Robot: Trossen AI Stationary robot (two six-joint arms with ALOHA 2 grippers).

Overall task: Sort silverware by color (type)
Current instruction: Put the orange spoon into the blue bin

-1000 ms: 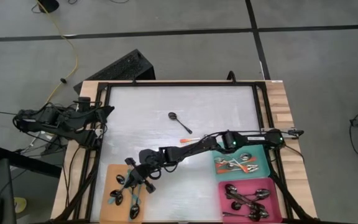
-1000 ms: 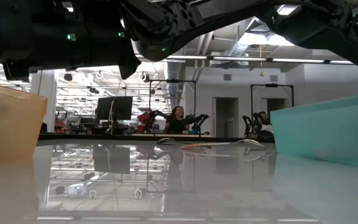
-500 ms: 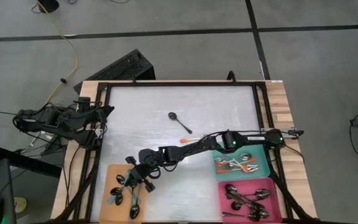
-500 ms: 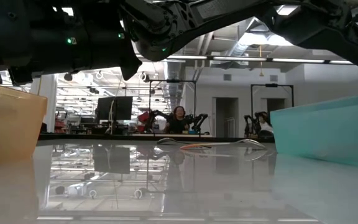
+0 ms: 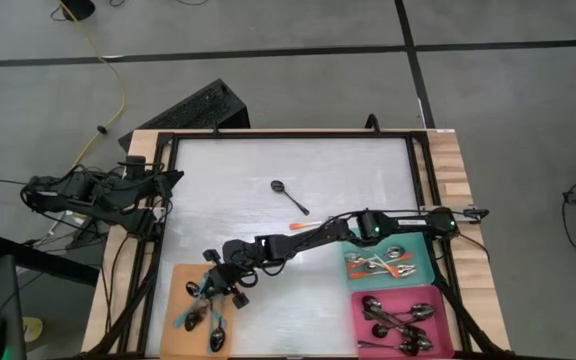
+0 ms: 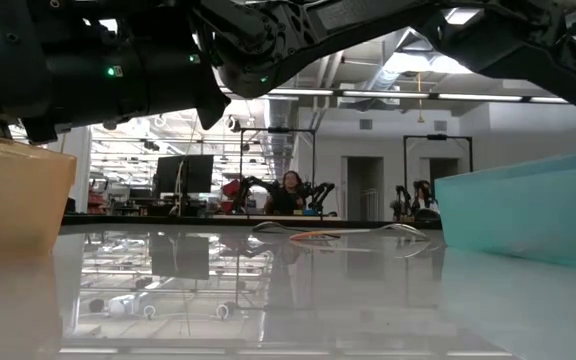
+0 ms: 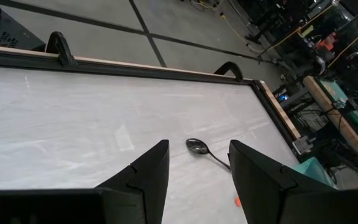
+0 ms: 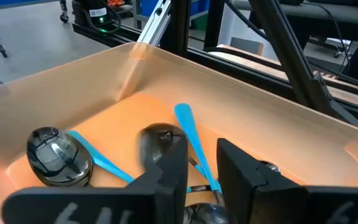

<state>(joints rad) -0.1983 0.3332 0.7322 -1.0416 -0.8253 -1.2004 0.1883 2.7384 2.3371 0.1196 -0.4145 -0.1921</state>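
Since the earlier frame, right end effector [image 8: 194, 163] has parted, apparently empty, over orange tray [image 8: 241, 99] spoons [image 8: 55, 152].

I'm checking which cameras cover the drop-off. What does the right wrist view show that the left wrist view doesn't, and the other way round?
Only the right wrist view shows the orange tray with teal-handled spoons in it, below the right gripper, whose fingers stand slightly apart. Only the left wrist view shows the black spoon lying alone on the table, ahead of the open left gripper. Both show their own two dark fingers and room beyond.
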